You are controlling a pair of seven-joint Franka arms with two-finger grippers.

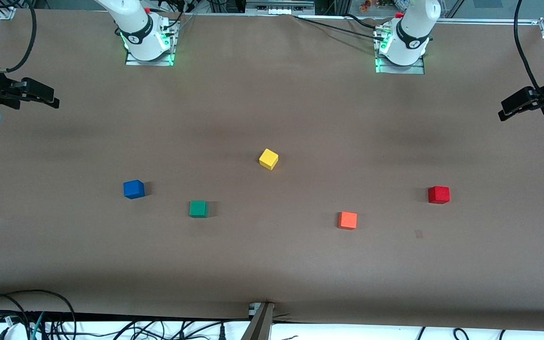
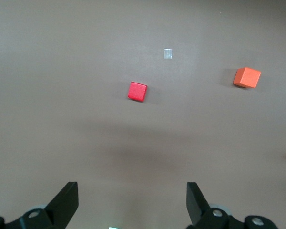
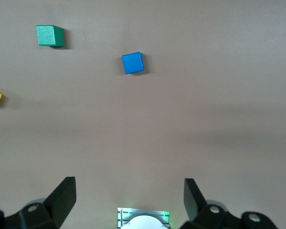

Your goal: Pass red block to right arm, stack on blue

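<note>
High front camera faces both bases; each wrist camera looks straight down at the table (image 1: 272, 264).

**Count: 5 cubes, 2 arms, 1 surface**

Cubes on the brown surface (image 1: 272, 264): 5 total, 1 per colour. 1 red block (image 1: 438, 194), 1 blue cube (image 1: 133, 189), 1 green cube (image 1: 198, 208), 1 yellow cube (image 1: 268, 159), 1 orange cube (image 1: 347, 220). All approx. same size, none stacked.

Arms: 2, w/ 1 gripper each: left gripper (image 1: 517, 105), right gripper (image 1: 36, 93). 2 fingers per gripper, so 4 fingers (image 2: 66, 200) altogether.

Misc.: 1 small pale patch (image 1: 419, 233) on the surface near the red block.
</note>
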